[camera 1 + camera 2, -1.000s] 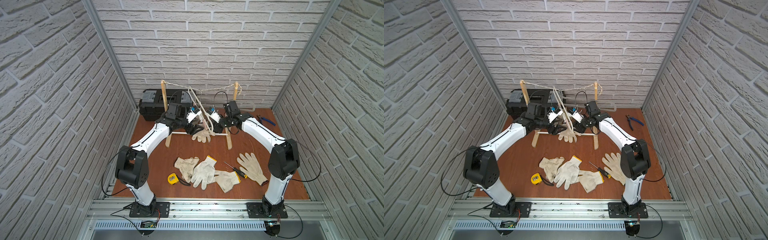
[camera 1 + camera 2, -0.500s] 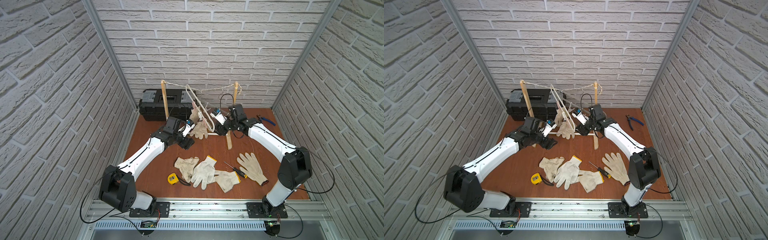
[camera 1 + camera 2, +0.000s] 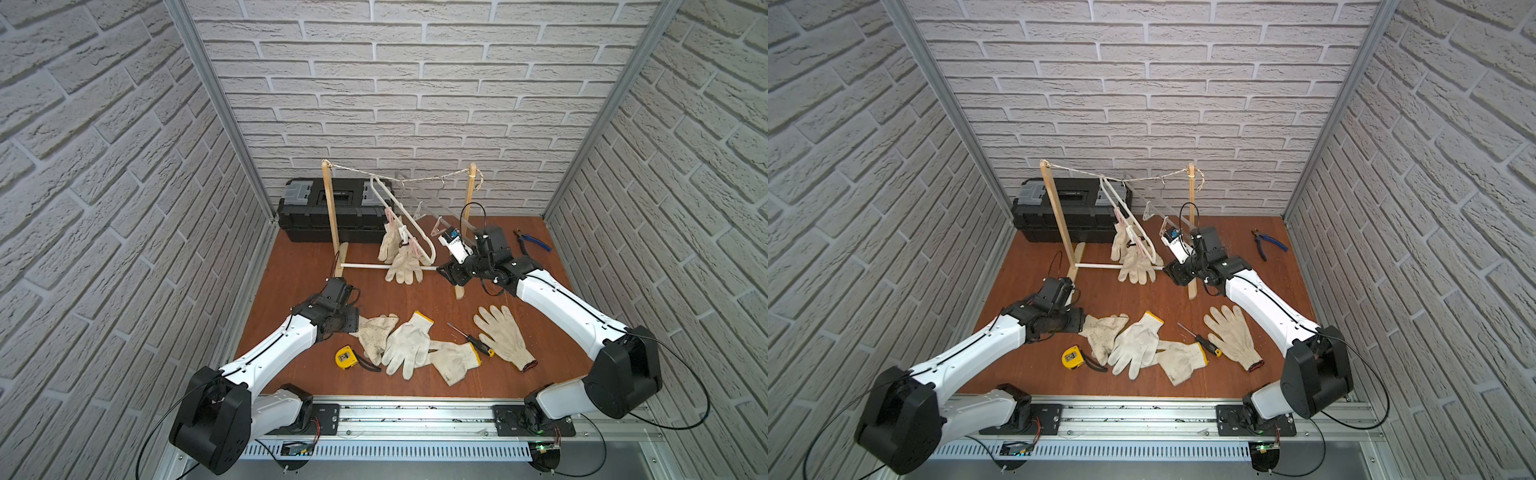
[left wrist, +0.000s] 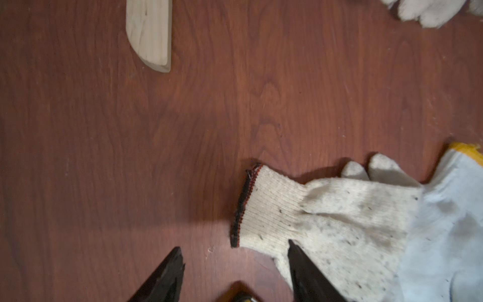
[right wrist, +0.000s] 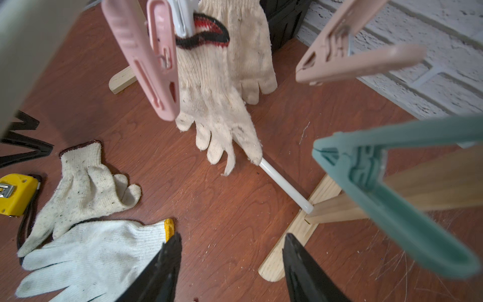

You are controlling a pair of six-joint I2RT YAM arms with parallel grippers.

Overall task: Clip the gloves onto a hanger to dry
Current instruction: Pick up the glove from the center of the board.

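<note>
The brown table (image 3: 291, 270) is walled on three sides, and a metal rail closes its front edge. A black toolbox (image 3: 309, 216) fills the rear left corner. In front of it stands the wooden rack (image 3: 332, 224), with a string across its two posts and a white hanger (image 3: 417, 232) slanting down from that string. Two hung gloves (image 3: 402, 266) are clipped to the hanger, and their fingertips reach the rack's white base rod. Bare table lies between the rack base and the row of loose gloves, along the left wall, and by the right wall (the widest free lanes). The leftmost glove (image 3: 376, 334), yellow-cuffed glove (image 3: 409, 343) and third glove (image 3: 455, 359) overlap. The rightmost glove (image 3: 500, 334) lies apart. The left gripper (image 4: 235, 255) is low over the leftmost glove's dark-edged cuff with its jaws apart, and one finger (image 4: 303, 272) overlaps the cuff. The right gripper (image 5: 232, 240) stands by the rack's right post, jaws apart and holding nothing. Smaller items are the pliers (image 3: 532, 242), the screwdriver (image 3: 473, 343) and the tape measure (image 3: 345, 357). A pink clip (image 5: 146, 57) pinches a hung cuff.
</note>
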